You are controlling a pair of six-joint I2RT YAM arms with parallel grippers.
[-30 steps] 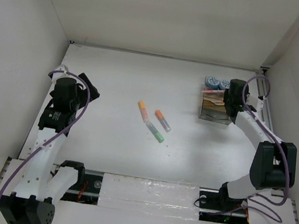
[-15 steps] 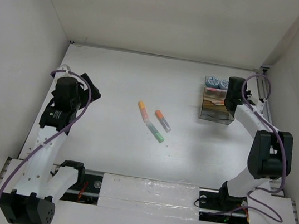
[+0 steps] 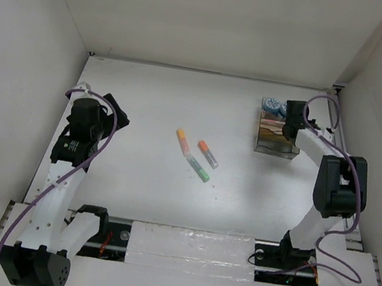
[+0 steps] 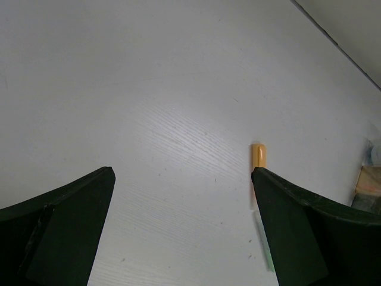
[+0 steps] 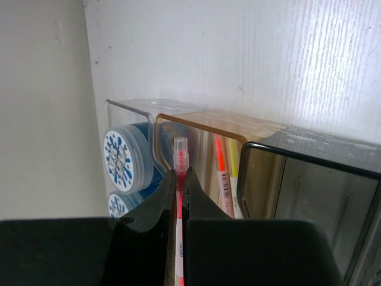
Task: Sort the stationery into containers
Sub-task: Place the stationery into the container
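The right end effector point(image 5: 180, 174) is clamped on a pink pen point(image 5: 180, 152), held at the organizer box point(image 5: 309, 182) at the far right of the bench point(image 3: 147, 100); the pen is not yet released. Already stored: two blue-patterned tubs point(image 5: 124, 159), an orange pen point(image 5: 220, 161) and a yellow pen point(image 5: 233, 164). Left to sort: an orange marker point(image 3: 182, 139), an orange-capped marker point(image 3: 208, 154) and a green marker point(image 3: 200, 171) mid-bench. The left end effector point(image 4: 181, 173) stands apart, empty.

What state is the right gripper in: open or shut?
Shut on the pink pen: in the right wrist view the right gripper presses it from both sides.
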